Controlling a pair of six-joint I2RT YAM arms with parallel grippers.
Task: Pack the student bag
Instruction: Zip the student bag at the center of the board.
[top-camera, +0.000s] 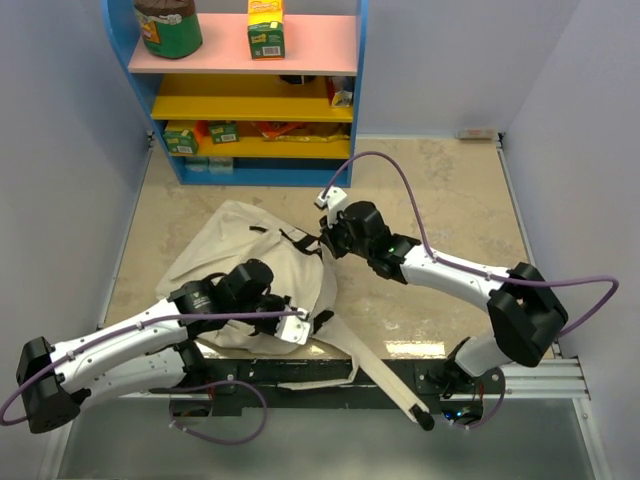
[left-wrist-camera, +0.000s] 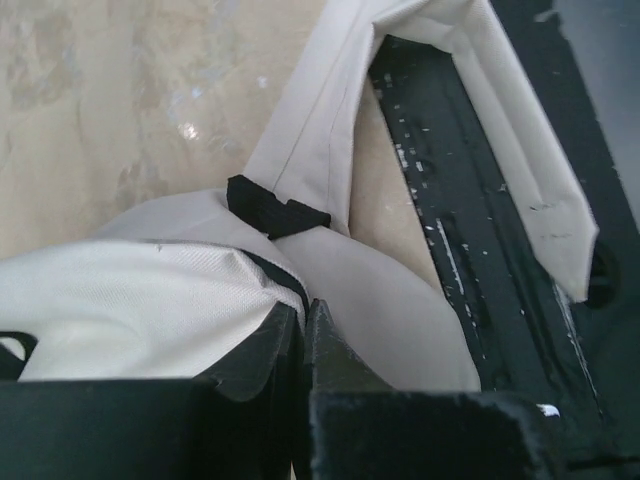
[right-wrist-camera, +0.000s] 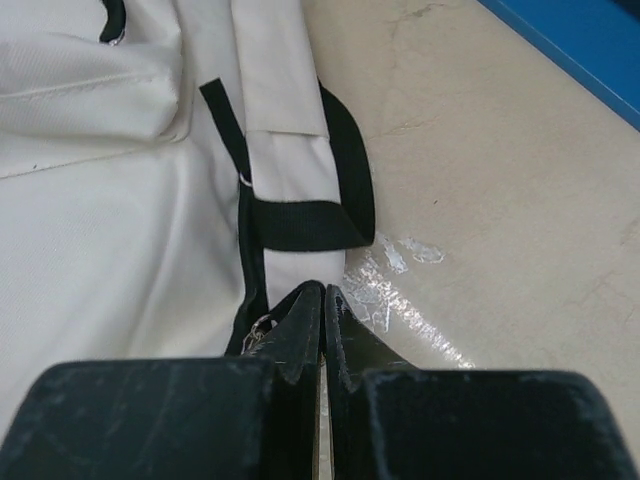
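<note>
The student bag, a big cream canvas bag, lies crumpled on the stone table at centre left. One long beige strap trails over the near rail to a black end. My left gripper sits at the bag's near right edge; in the left wrist view the gripper is shut, pinching the bag's cream fabric and dark trim. My right gripper sits at the bag's far right corner; in the right wrist view the gripper is shut at the bag's black zip edge, beside a small metal ring and a black webbing loop.
A blue shelf unit with pink and yellow boards stands at the back, holding a jar, a box and small packets. A black rail runs along the near edge, also in the left wrist view.
</note>
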